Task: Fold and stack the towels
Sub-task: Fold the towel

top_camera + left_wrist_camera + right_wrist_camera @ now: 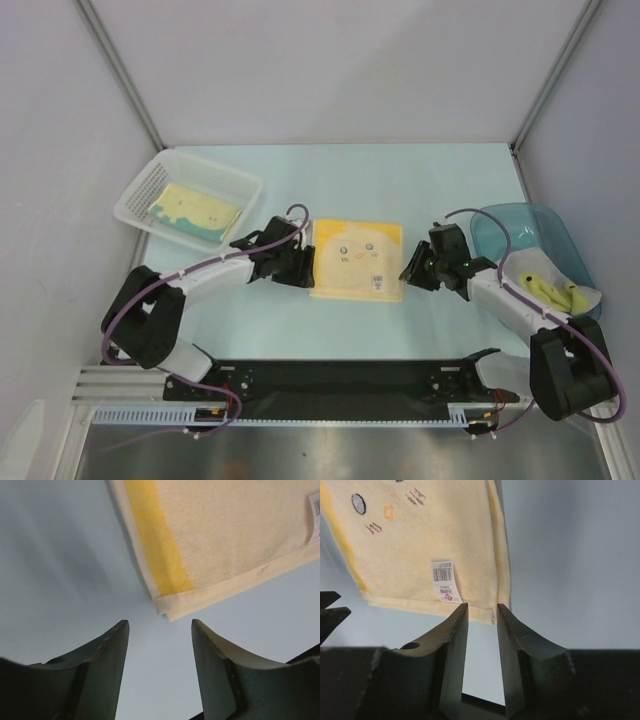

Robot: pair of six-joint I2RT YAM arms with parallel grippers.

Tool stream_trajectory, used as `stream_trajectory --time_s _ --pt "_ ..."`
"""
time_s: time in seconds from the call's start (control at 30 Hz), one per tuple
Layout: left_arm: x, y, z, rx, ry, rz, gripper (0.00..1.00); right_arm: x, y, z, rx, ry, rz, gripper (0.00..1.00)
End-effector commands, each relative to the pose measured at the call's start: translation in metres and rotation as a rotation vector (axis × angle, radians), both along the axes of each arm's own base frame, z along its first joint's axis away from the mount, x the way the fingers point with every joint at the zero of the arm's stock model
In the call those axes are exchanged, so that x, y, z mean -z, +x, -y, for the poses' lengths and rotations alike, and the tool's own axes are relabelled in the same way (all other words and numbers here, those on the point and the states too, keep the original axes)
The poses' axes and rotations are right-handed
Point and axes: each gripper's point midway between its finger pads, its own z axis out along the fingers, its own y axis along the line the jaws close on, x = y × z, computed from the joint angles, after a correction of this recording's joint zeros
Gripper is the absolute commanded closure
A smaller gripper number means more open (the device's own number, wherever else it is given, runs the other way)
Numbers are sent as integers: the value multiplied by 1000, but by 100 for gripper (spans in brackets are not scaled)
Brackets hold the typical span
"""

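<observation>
Chick-face towel (pixel 355 258) flat on table (pixel 450 180), near edge running arm to arm. Left gripper (pixel 159 625) wide, empty, just short of left near corner; right gripper (pixel 482 607) narrow, empty, at right near corner.

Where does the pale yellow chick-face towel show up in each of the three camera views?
Top external: the pale yellow chick towel lies flat mid-table, picture centre.
Left wrist: one corner of the towel, with a yellow stripe, upper right.
Right wrist: the towel fills upper left to centre, face marks at top.
Shared landmark: its white barcode label, cut off at the left wrist view's right edge, central in the right wrist view.
</observation>
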Motion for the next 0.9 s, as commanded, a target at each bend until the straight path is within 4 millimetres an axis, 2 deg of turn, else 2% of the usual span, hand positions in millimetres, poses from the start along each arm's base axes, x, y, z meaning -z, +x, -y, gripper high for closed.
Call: stream_trajectory --time_s 0.0,0.13,0.3,0.7,0.87 --pt "-17 10 14 -66 -178 23 41 9 -11 -9 41 31 -75 66" --pt "-7 7 15 -79 -193 -6 42 21 -17 -16 67 43 -128 71" --pt "5 0 16 -84 -205 -32 44 31 -24 -16 94 32 -155 71" --pt "18 -1 17 -106 -215 -61 48 36 -21 -14 127 27 -143 68" --pt "21 -2 13 -119 -192 -61 52 40 -22 -14 130 26 -142 74"
